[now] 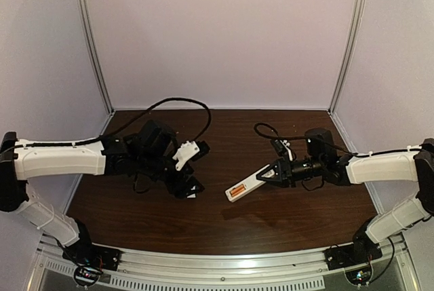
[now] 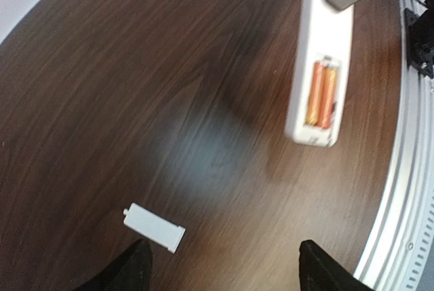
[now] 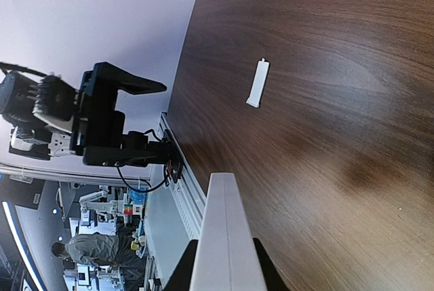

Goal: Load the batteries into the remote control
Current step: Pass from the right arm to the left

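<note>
- Broadly, the dark wood desk [image 1: 224, 226] fills the floor of a pale-walled booth, with an arm reaching in from each side.
- Next, the left gripper [image 2: 220, 272] hangs over the left half of the desk. Its jaws are spread wide and have hold of nothing.
- Opposite, the right gripper [image 1: 277, 174] is clamped on one end of the remote control [image 1: 249, 184].
- The remote control is held up above the middle of the desk, slanting towards the near edge and the left arm. Its open battery bay faces up at the free end.
- A small white cover plate [image 2: 154, 228] lies flat on the desk just ahead of the left gripper, well apart from the remote control.
- Smallest, the batteries [image 2: 321, 94] sit side by side in the bay, both orange.
</note>
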You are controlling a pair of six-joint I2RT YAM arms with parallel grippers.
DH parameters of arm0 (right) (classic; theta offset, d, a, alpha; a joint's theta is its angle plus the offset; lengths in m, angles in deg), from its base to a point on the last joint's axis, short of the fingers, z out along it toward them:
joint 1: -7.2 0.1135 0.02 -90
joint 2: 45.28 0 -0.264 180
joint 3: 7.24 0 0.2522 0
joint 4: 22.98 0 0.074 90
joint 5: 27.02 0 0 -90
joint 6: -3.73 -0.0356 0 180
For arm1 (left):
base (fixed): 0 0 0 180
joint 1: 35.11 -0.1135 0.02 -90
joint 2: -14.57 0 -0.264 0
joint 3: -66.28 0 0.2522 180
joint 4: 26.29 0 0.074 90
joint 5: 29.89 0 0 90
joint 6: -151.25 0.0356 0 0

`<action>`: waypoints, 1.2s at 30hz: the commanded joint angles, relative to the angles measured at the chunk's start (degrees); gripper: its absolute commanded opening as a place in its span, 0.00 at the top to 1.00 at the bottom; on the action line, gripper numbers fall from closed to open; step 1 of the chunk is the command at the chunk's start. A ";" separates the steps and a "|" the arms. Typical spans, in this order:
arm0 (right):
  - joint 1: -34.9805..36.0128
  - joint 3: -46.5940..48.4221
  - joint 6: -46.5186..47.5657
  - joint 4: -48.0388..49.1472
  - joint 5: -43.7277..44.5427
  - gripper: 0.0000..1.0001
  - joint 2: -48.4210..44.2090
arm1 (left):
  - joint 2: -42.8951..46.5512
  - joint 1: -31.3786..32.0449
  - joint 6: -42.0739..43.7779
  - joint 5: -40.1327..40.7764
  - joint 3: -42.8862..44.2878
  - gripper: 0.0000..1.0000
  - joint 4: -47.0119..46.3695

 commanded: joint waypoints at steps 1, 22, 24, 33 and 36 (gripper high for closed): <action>1.70 -0.34 -2.79 6.70 1.65 1.00 1.12 | -0.45 5.36 -0.35 1.47 2.77 0.21 -10.40; 5.63 -1.08 -10.28 16.69 1.95 1.00 3.98 | -15.97 11.98 1.37 10.64 12.31 0.37 -11.75; 5.79 -1.02 -10.72 17.32 1.92 1.00 4.27 | -16.57 12.16 1.76 10.69 13.08 0.40 -11.61; 6.42 -0.89 -11.38 18.67 2.30 1.00 5.94 | -19.34 13.32 2.56 12.37 16.84 0.48 -11.43; 6.53 -0.99 -11.40 18.80 2.21 1.00 6.06 | -19.79 13.34 2.82 12.16 17.49 0.56 -11.28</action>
